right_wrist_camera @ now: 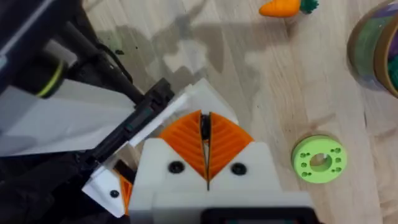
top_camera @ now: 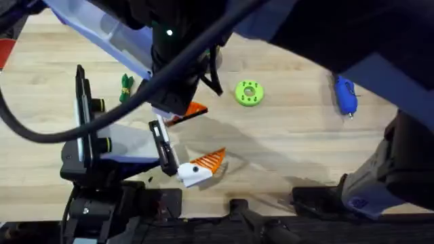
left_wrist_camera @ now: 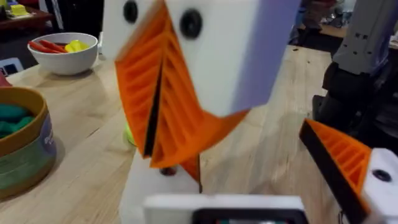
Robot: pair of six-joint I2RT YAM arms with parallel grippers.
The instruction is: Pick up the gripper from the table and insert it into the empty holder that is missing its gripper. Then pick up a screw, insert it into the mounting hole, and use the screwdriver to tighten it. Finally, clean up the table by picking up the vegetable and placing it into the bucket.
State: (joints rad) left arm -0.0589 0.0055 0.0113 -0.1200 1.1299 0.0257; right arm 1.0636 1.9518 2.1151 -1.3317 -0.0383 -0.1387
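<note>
My right gripper (right_wrist_camera: pixel 206 124) (top_camera: pixel 183 107) is shut. The gripper, a small orange fin, is on the white holder (left_wrist_camera: pixel 146 180) (right_wrist_camera: pixel 214 99), which is one finger of my left gripper (left_wrist_camera: pixel 249 168). That left gripper stands open, and its other finger carries an orange ribbed fin (left_wrist_camera: pixel 336 162) (top_camera: pixel 210 160). The blue screwdriver (top_camera: pixel 346 95) lies at the table's (top_camera: pixel 285 149) right. The carrot (right_wrist_camera: pixel 283 7) (top_camera: pixel 125 88) lies near the green bucket (left_wrist_camera: pixel 22 149) (right_wrist_camera: pixel 373 50). The screw is at my right gripper's fingertips.
A green disc (top_camera: pixel 249 93) (right_wrist_camera: pixel 318 160) lies beyond the two grippers, toward the table's middle. A white bowl (left_wrist_camera: pixel 62 53) of toy food stands behind the bucket. The right arm's base (left_wrist_camera: pixel 367 62) rises at the table's near right edge.
</note>
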